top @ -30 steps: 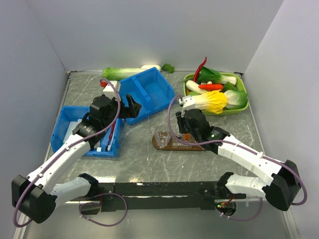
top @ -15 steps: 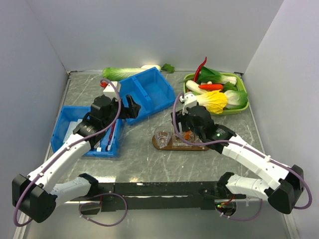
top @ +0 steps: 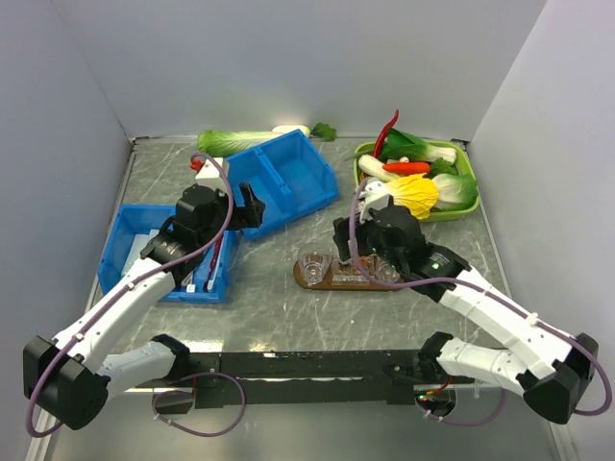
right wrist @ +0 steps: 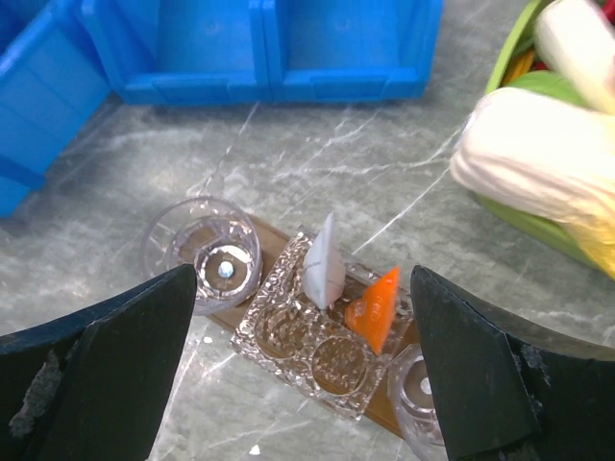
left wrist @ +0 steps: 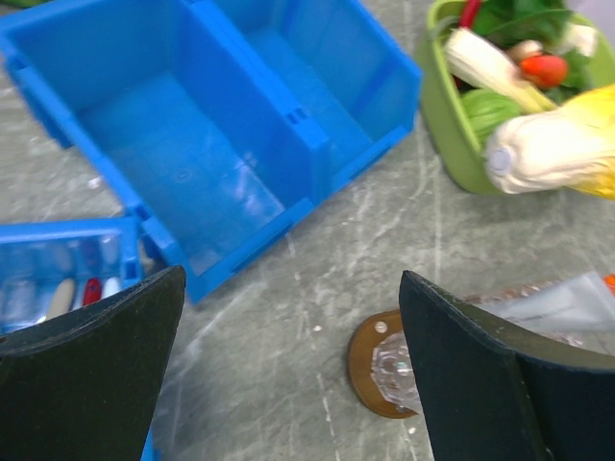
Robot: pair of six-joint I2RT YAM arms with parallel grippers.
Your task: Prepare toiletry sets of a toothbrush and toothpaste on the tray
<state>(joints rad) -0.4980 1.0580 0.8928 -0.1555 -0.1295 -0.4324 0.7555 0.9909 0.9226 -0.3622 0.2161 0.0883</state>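
The right pincer (right wrist: 303,288) hung wide open and empty over the tray (left wrist: 357,360), straddling the clear rectangular holder between the two cups. In that holder a white tube (right wrist: 324,261) stood beside an orange tip (right wrist: 375,307). The left pincer (left wrist: 288,279), also open and empty, hovered over the desk (left wrist: 259,384) near the bins (left wrist: 192,144).

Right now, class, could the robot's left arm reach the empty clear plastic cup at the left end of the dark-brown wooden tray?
Probably yes: the open left gripper points toward that cup with only table between; the right gripper hovers over the tray's middle.
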